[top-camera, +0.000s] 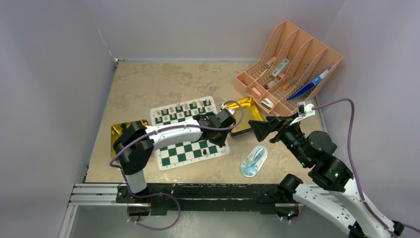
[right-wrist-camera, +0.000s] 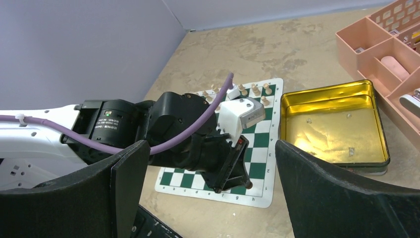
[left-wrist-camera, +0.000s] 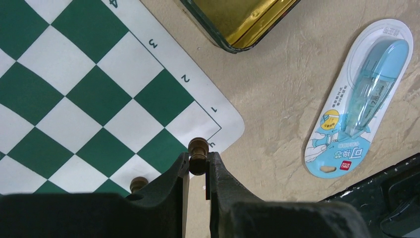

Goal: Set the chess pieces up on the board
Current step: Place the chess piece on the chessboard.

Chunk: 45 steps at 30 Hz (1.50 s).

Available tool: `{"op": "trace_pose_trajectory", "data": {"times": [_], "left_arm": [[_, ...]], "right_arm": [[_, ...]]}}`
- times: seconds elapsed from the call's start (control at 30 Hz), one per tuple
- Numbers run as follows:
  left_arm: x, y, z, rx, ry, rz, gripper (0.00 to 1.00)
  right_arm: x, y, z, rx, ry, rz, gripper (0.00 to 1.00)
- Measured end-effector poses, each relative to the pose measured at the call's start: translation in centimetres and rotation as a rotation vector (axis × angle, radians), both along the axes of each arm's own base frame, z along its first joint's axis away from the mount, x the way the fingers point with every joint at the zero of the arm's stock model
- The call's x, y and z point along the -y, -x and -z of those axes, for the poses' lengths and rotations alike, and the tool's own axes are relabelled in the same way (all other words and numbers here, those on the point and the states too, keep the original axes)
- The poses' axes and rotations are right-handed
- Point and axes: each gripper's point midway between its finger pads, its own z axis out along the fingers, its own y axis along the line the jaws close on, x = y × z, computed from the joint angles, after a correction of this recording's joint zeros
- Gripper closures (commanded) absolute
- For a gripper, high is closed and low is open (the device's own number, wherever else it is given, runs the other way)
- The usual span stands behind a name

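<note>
The left gripper was clamped on a dark brown chess piece, its two black fingers pinching the piece by its upper part with the base sticking out below them. The piece hung over the near right corner of the board, by the printed 1 on the white border; whether its base touched the mat could not be told. A second dark piece stood on the board just beside the gripper, partly hidden by a finger. In the top view a row of light tan pieces lined the far edge of the board, and the left arm lay across its middle. The right gripper was spread wide and held nothing – it hovered to the right of the board, facing the left gripper, above the tan table. Just beyond the board's right edge sat an open gold tin. A blue blister pack lay flat near the held piece, apart from the board, and an orange rack stood at the far right.
</note>
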Motion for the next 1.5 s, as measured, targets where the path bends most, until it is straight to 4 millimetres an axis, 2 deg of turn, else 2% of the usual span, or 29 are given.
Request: {"op": "trace_pose_trajectory", "data": {"times": [0.4,0.97,1.2,1.37,1.5], "left_arm": [[0.5,-0.3,1.6,0.009,-0.024,-0.001,1.0],[0.6,-0.7,1.6,0.031,-0.023,-0.009,1.0],[0.5,-0.6,2.3,0.025,-0.041,-0.006,1.0],[0.5,-0.5,2.6,0.021,-0.047,-0.004,0.93],[0.6,-0.4,2.6,0.02,-0.049,-0.002,0.82]], "right_arm": [[0.0,0.0,0.1,-0.002,0.002,0.0,0.01],[0.0,0.0,0.1,-0.002,0.002,0.0,0.01],[0.0,0.0,0.1,-0.002,0.001,0.0,0.01],[0.0,0.0,0.1,-0.002,0.002,0.0,0.01],[0.0,0.0,0.1,-0.002,0.001,0.0,0.01]]}}
